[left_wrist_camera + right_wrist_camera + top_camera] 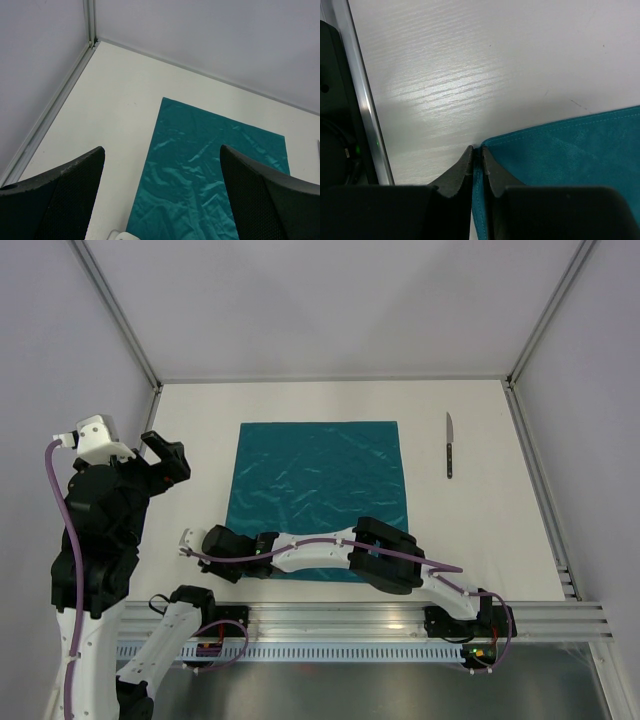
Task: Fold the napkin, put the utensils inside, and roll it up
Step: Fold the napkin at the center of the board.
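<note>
Pinching the teal napkin (318, 490) at its near-left corner, right gripper (476, 150) jaws clamp the cloth; left gripper (168, 456) jaws stand wide apart.

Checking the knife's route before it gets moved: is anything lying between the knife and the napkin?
Nothing visible does. The knife lies on the table right of the napkin, apart from it, with only bare tabletop between. The right arm stretches across the napkin's near edge, outside that gap.
</note>
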### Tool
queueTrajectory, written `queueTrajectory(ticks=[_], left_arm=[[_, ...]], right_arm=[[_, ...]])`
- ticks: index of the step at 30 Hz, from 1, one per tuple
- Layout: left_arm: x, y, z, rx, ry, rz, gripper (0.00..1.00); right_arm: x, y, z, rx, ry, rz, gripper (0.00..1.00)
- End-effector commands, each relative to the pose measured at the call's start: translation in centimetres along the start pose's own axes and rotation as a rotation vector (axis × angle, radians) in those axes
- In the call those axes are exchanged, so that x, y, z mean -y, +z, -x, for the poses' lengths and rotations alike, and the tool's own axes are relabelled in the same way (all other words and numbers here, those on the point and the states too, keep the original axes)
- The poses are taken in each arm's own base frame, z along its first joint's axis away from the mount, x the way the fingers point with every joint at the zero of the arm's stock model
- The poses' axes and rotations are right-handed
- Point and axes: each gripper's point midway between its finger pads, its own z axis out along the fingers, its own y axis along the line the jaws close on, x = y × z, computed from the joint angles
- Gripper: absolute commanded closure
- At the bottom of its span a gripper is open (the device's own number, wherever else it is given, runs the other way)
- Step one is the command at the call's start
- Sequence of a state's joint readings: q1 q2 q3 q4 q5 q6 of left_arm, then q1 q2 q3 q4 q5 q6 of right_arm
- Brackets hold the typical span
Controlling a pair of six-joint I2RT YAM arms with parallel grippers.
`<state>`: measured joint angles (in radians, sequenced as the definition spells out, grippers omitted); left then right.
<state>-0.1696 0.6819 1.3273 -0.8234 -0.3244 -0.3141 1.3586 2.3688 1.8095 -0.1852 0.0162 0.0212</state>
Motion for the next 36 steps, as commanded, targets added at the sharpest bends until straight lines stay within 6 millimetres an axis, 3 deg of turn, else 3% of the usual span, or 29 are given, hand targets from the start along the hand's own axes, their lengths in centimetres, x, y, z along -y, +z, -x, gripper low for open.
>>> queueTrajectory(ticks=[1,3,13,25,31,33,36], left_arm=[[-0.2,0.3,0.2,0.010,0.002,0.018,0.00],[-0.2,0.4,0.3,0.012,-0.001,0.015,0.00],[-0.1,0.2,0.7,0.025,-0.002,0.011,0.00],[0.1,0.1,1.1,0.040,0.000,0.002,0.00],[0.1,0.4,1.0,0.039,0.007,0.002,0.00],[0.1,0.4,1.1,0.042,0.008,0.003,0.00],[0.1,0.7,0.8,0.038,0.010,0.001,0.00]], right_arm=[[0.7,0.7,-2.3,-0.074,-0.008,-0.036,0.85],[0.8,0.6,-2.2,-0.071,-0.014,-0.039,0.88],[1.6,-2.8,3.2,0.033,-0.003,-0.053,1.00],[3.8,-7.5,8.6,0.149,0.028,-0.057,1.00],[7.2,-9.7,10.2,0.187,0.062,-0.104,1.00],[9.9,-10.4,10.1,0.182,0.059,-0.137,1.00],[12.1,-11.3,10.0,0.182,0.073,-0.164,1.00]])
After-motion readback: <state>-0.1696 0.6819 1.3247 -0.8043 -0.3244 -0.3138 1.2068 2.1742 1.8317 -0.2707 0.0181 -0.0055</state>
